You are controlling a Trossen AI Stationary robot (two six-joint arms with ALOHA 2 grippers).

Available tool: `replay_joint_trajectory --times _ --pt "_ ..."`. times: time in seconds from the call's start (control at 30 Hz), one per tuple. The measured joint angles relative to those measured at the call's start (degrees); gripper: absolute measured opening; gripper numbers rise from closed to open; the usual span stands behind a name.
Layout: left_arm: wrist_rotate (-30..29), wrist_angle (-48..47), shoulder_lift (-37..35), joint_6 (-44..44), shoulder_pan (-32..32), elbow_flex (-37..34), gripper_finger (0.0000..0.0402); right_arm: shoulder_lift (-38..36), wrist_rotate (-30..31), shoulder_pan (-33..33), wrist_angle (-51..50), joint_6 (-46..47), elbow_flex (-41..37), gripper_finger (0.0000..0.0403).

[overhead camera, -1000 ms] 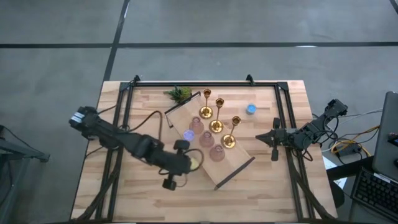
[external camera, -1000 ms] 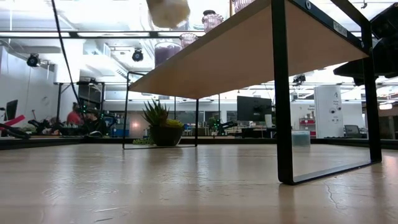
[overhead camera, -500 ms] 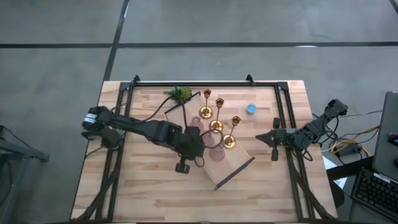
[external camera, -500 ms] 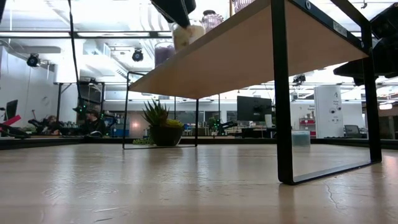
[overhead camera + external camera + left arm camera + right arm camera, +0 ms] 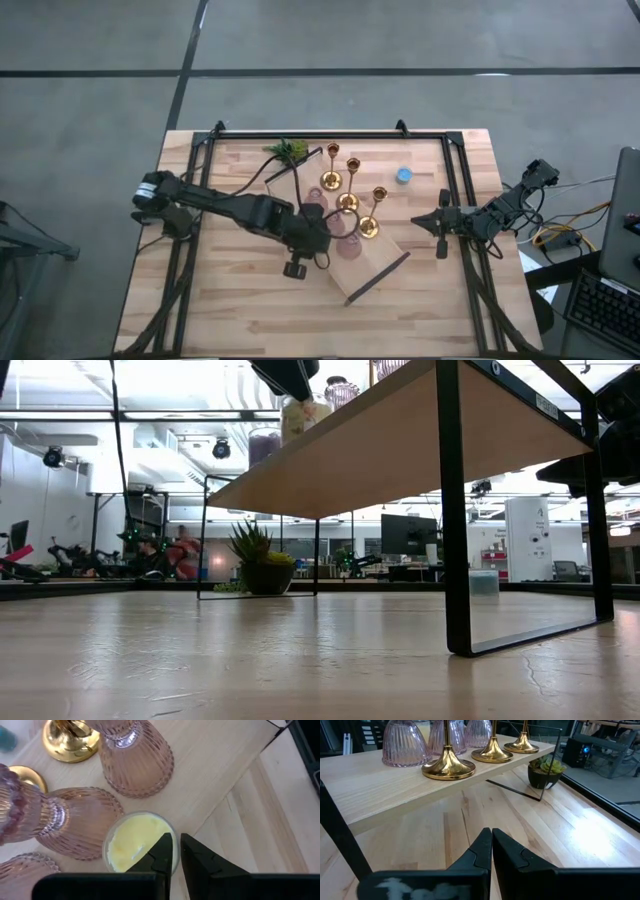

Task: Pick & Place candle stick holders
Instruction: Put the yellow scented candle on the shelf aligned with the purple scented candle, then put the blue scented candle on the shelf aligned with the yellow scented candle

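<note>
Left gripper — over yellow tealight, beside glass cups

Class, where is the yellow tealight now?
In the left wrist view, the yellow tealight sits on the shelf beside the pink cups, at the left tool.

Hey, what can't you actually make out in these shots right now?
- High view: the left gripper and arm cover the yellow tealight and part of the pink glass holders.
- Left wrist view: the yellow tealight is partly behind the fingertips; grip unclear.
- Low view: holders cut off by the top edge.
</note>
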Motion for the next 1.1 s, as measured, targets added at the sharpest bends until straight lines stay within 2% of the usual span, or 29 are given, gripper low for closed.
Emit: replay_joint_trajectory --times 0.33,0.43,0.57,0.7,0.9,1.1 --pt "-0.1 0.3 -3.5 -3.3 -1.8 -0.8 0.0068 0.0 0.0 0.0 0.0 0.0 0.0 0.0008" --pt "-0.5 1.1 -5.5 -4.2 -4.1 -3.1 0.0070 0.0 0.0 0.0 0.0 -0.2 0.0 0.0008" --pt "-5.6 7.6 -10.3 -6.2 -7.5 -10.1 0.0067 0.0 0.0 0.0 0.0 -6.3 0.0 0.0008" --pt "-6.1 24.1 -16.4 -7.4 -10.4 -22.2 0.0069 0.0 0.0 0.0 0.0 -11.8 0.0 0.0008" --pt "-1.9 54.4 -25.1 -7.7 -14.4 -41.9 0.0067 0.0 0.0 0.0 0.1 -14.3 0.0 0.0008" --pt "-0.6 87.2 -27.3 -7.5 -16.3 -59.2 0.0078 0.0 0.0 0.0 4.2 -2.4 0.0 0.0008"
